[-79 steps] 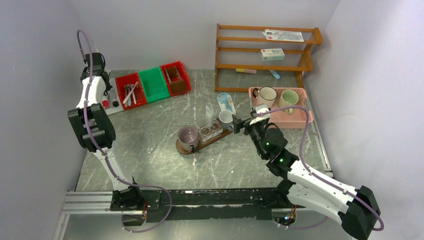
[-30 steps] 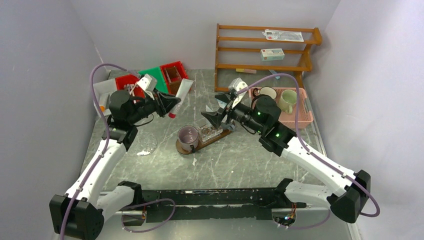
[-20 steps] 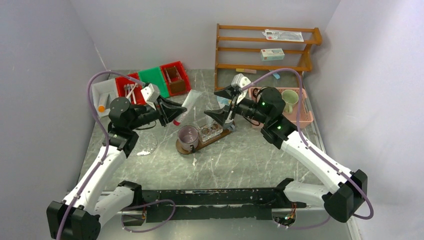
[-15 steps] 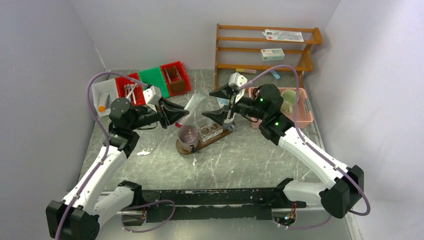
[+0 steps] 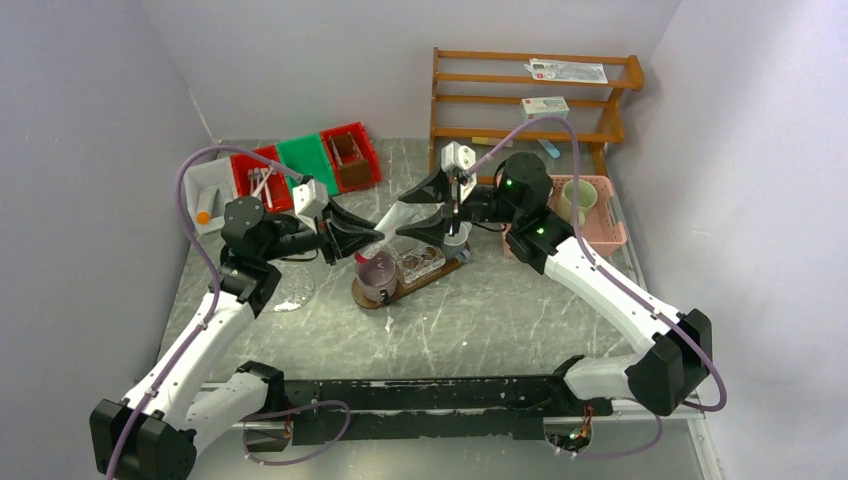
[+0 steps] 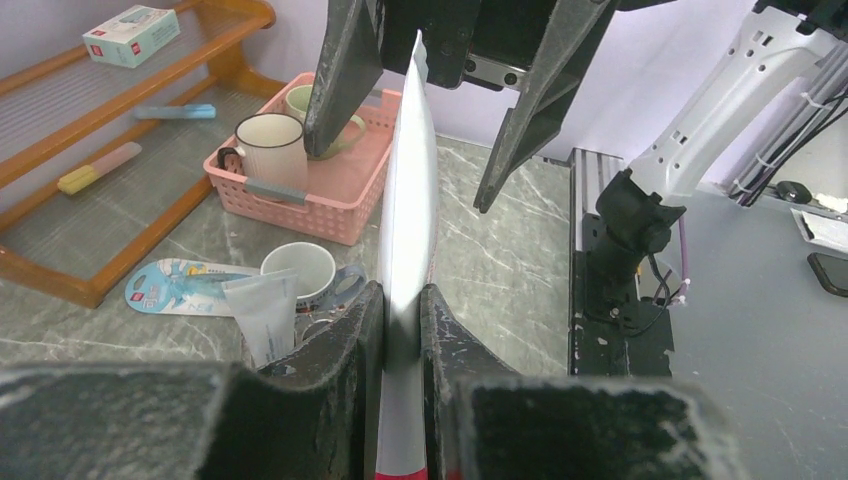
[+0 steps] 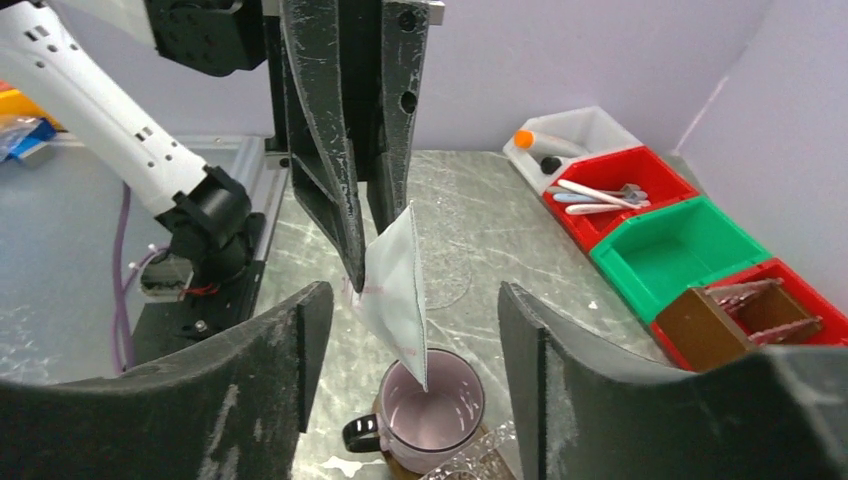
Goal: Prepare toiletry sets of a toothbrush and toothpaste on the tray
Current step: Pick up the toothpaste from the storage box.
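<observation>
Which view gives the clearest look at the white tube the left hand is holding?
The right wrist view: the tube turns its broad side to the camera, gripped by the left hand. The left wrist view shows it edge-on between the fingers; the top view shows it small, at a slant.

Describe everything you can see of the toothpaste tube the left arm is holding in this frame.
The toothpaste tube is white, soft-looking plastic with a red cap end and faint red print. It flattens to a thin crimped tail. The left gripper has its jaws shut on it near the cap, holding it tilted in the air with the cap end low over the purple mug on the tray. The right gripper straddles the tail with open jaws, and no contact is visible.
</observation>
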`<state>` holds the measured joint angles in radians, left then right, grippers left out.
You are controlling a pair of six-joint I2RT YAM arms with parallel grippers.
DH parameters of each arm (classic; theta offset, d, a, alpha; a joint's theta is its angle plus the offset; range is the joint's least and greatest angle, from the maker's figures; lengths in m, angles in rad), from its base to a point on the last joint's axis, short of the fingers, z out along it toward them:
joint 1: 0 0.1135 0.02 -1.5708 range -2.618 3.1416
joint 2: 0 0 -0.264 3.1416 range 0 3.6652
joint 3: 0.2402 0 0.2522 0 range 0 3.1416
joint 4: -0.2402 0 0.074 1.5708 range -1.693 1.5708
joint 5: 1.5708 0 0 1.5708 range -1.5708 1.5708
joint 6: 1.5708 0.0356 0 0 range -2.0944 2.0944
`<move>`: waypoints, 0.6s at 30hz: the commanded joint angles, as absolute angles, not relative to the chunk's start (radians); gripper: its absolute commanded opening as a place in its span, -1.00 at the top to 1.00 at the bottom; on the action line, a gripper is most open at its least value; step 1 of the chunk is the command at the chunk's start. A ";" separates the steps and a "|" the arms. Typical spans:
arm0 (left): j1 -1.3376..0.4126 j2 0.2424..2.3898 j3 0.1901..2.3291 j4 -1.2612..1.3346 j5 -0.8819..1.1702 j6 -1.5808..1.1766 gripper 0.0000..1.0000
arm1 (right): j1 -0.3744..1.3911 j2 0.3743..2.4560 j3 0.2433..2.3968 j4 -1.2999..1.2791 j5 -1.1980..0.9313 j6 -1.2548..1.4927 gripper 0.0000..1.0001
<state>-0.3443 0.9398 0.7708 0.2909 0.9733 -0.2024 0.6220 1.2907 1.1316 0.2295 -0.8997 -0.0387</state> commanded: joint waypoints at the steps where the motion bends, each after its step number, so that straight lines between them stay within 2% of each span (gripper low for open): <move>1: -0.356 0.932 0.764 0.341 1.024 -0.171 0.83 | 0.618 1.309 1.167 0.206 -0.980 -0.047 -0.23; 6: -0.358 0.928 0.762 0.320 1.022 -0.151 0.83 | 0.619 1.315 1.167 0.212 -1.000 -0.041 0.08; 15: -0.362 0.917 0.771 0.214 0.954 -0.063 0.82 | 0.619 1.324 1.188 0.195 -1.007 -0.046 0.85; 17: -0.362 0.912 0.775 0.192 0.915 -0.044 0.75 | 0.618 1.327 1.206 0.161 -0.993 -0.067 1.00; 18: -0.362 0.908 0.776 0.181 0.886 -0.035 0.69 | 0.618 1.328 1.216 0.141 -0.985 -0.078 1.00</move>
